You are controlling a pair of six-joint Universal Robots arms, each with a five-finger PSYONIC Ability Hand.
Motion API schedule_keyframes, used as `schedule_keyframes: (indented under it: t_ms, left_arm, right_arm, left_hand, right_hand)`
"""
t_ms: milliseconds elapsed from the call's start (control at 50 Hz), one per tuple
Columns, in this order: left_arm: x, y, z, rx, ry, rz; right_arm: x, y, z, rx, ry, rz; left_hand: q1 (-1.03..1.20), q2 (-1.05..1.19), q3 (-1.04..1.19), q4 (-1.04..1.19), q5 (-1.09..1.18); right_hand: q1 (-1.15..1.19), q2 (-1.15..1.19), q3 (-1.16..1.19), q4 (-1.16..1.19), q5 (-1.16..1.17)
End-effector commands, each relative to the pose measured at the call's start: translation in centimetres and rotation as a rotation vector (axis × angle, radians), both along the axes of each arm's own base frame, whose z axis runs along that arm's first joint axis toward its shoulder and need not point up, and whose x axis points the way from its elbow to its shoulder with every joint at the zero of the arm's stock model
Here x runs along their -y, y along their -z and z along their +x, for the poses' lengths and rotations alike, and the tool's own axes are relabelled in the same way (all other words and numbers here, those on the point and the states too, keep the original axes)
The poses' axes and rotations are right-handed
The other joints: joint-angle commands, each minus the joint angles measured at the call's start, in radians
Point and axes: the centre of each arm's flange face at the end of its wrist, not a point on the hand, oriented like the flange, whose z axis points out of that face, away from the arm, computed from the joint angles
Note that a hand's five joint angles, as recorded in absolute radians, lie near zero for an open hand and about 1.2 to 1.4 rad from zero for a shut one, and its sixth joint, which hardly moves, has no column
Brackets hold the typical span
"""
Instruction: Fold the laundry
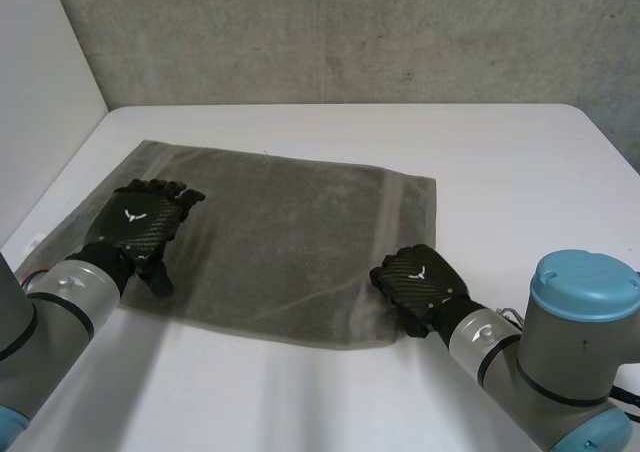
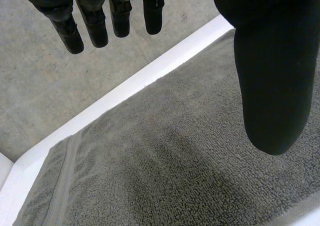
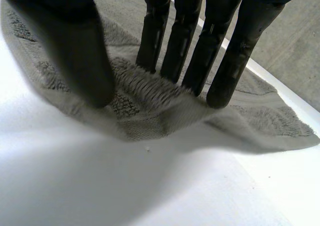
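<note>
From the head view, the towel [image 1: 280, 242] lies flat on the worktop [image 1: 500, 172] toward its left edge, the left hand [image 1: 140, 222] hovering above its left part and the right hand [image 1: 415, 282] on its near-right corner. The left wrist view shows straight, spread fingers [image 2: 95, 21] holding nothing. The right wrist view shows straight fingers [image 3: 190, 41] and thumb [image 3: 75, 51] pinching a ridge of towel.
</note>
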Motion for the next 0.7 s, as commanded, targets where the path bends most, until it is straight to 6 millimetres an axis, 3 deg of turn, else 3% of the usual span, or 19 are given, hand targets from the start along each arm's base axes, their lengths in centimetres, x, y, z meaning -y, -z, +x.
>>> schedule_keyframes:
  t_ms: [20,240,340,440,560,600,680,700]
  left_arm:
    - [-0.1,0.1,0.0,0.001,0.0,0.004]
    - [-0.1,0.1,0.0,0.001,-0.001,0.004]
    - [-0.1,0.1,0.0,0.001,-0.001,0.004]
    - [-0.1,0.1,0.0,0.001,0.0,0.005]
    - [-0.2,0.2,0.0,0.002,0.004,0.008]
    - [-0.3,0.2,-0.1,0.002,0.007,0.008]
    - [-0.3,0.2,-0.2,0.003,0.009,0.007]
    - [-0.3,0.2,-0.2,0.003,0.009,0.007]
  right_arm:
    - [0.1,0.1,0.1,0.003,-0.007,0.001]
    - [0.0,-2.0,-0.5,0.003,0.015,-0.023]
    - [0.8,-2.5,-2.7,-0.059,0.066,0.03]
    - [4.1,-3.1,-7.0,-0.178,0.176,-0.03]
    - [4.9,-3.2,-8.1,-0.215,0.195,-0.052]
    - [3.9,-2.6,-7.6,-0.187,0.177,-0.01]
    - [1.8,-2.5,-5.8,-0.101,0.127,0.054]
    - [0.7,-2.6,-4.9,-0.05,0.099,0.084]
  left_hand:
    - [0.006,0.01,0.011,0.011,-0.023]
    - [0.006,0.01,0.011,0.011,-0.023]
    - [0.006,0.01,0.011,0.011,-0.023]
    - [0.006,0.01,0.011,0.011,-0.023]
    - [0.006,0.01,0.011,0.011,-0.023]
    - [0.006,0.01,0.011,0.011,-0.023]
    - [0.006,0.01,0.011,0.011,-0.023]
    - [0.006,0.01,0.011,0.011,-0.023]
  right_hand:
    - [0.325,0.322,0.347,0.336,0.345]
    - [0.394,0.392,0.416,0.406,0.415]
    - [0.394,0.392,0.416,0.406,0.415]
    - [0.394,0.392,0.416,0.406,0.415]
    - [0.394,0.392,0.416,0.406,0.415]
    - [-0.332,-0.334,-0.31,-0.321,-0.311]
    - [-0.559,-0.561,-0.537,-0.547,-0.538]
    - [-0.725,-0.727,-0.703,-0.713,-0.704]
